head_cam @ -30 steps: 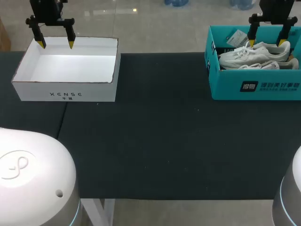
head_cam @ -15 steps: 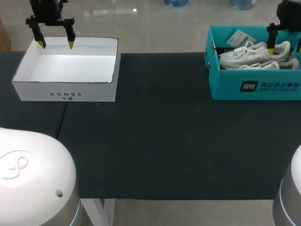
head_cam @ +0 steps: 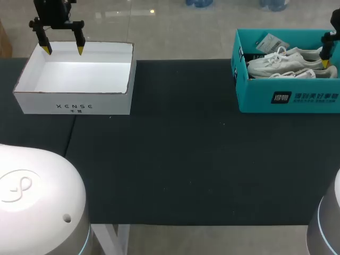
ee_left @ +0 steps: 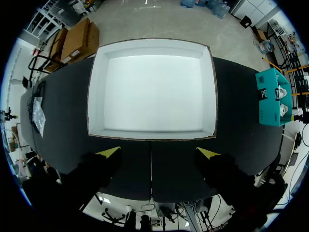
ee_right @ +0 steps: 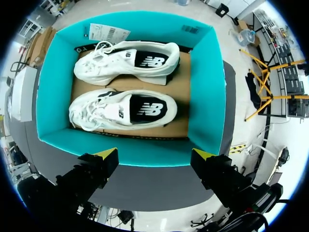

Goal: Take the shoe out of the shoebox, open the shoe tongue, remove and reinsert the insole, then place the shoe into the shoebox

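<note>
Two white sneakers lie side by side in the teal shoebox [head_cam: 289, 98] at the table's far right, toes pointing left. One shoe [ee_right: 128, 60] lies farther from my fingers, the other shoe [ee_right: 120, 110] nearer, both on brown cardboard. In the head view the shoes [head_cam: 287, 59] show over the box wall. My right gripper [ee_right: 155, 154] hangs open above the shoebox's right end and holds nothing; only one of its fingers [head_cam: 325, 53] shows in the head view. My left gripper [head_cam: 64, 50] is open and empty above the front rim of a white box [head_cam: 71, 101].
The white box [ee_left: 94, 96] at the far left is open and empty, ahead of my left gripper [ee_left: 159, 152]. A paper tag [ee_right: 107, 32] lies in the shoebox beyond the shoes. Dark mat [head_cam: 180, 159] covers the table between the two boxes.
My right gripper has moved to the right over the shoebox, from above the shoes toward the box's right end. The left arm has kept still.
</note>
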Available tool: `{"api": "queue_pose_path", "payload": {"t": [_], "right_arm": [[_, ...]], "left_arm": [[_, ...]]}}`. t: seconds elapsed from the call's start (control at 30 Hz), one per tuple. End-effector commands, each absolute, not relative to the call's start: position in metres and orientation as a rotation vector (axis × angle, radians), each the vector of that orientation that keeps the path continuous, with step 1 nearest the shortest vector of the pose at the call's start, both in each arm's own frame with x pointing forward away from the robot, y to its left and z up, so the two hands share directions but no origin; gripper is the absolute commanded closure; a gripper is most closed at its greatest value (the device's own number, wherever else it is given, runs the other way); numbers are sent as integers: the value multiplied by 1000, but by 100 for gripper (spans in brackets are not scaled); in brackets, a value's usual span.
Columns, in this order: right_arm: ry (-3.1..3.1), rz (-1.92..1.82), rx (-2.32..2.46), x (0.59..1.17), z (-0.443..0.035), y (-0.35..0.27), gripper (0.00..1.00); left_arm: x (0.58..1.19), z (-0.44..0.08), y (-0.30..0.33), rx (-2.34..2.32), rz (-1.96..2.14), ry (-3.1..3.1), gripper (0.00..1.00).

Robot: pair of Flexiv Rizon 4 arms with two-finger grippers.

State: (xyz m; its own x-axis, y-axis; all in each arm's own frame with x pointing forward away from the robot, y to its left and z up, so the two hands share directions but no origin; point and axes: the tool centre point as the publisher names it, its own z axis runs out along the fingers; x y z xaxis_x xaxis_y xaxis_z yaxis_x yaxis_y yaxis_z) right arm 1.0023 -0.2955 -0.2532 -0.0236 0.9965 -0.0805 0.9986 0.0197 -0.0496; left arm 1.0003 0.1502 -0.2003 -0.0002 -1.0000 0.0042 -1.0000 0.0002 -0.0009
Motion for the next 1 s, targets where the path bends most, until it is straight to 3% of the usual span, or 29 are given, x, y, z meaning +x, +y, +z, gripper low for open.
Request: {"api": "queue_pose_path", "payload": {"t": [0.03, 0.5, 1.0], "right_arm": [[2256, -157, 2189, 1014, -251, -297, 0], [2256, -157, 2189, 1014, -251, -297, 0], [2316, -12, 2138, 1026, -292, -303, 0]], "left_arm": [[1000, -200, 150, 2220, 2, -2220, 0], [1000, -200, 150, 2220, 2, -2220, 0], [1000, -200, 150, 2220, 2, -2220, 0]]}}
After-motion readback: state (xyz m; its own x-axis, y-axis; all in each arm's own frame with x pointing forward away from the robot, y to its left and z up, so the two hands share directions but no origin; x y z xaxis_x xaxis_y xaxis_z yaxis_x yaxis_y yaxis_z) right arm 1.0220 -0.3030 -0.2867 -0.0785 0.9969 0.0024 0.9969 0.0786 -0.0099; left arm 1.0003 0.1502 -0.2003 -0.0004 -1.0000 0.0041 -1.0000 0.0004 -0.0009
